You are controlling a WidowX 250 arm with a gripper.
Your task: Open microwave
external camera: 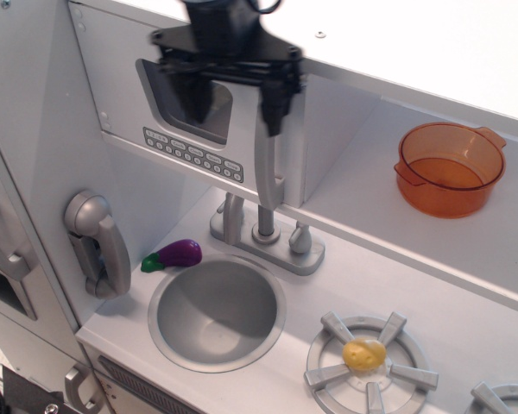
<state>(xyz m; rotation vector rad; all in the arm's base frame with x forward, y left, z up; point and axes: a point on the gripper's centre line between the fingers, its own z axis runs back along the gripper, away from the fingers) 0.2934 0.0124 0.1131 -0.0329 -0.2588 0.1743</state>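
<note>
The microwave is a light-grey compartment at the upper left, with a flat door, a clear window, a row of small grey buttons and a tall grey bar handle on its right edge. My black gripper hangs from the top edge in front of the door, open and empty. Its left finger is over the window. Its right finger is at the top of the bar handle, which sits just inside it. I cannot tell whether the finger touches the handle.
A grey wall phone handset hangs at the left. A purple eggplant lies by the round sink. The faucet stands below the handle. An orange pot sits on the right shelf. A burner holds a yellow item.
</note>
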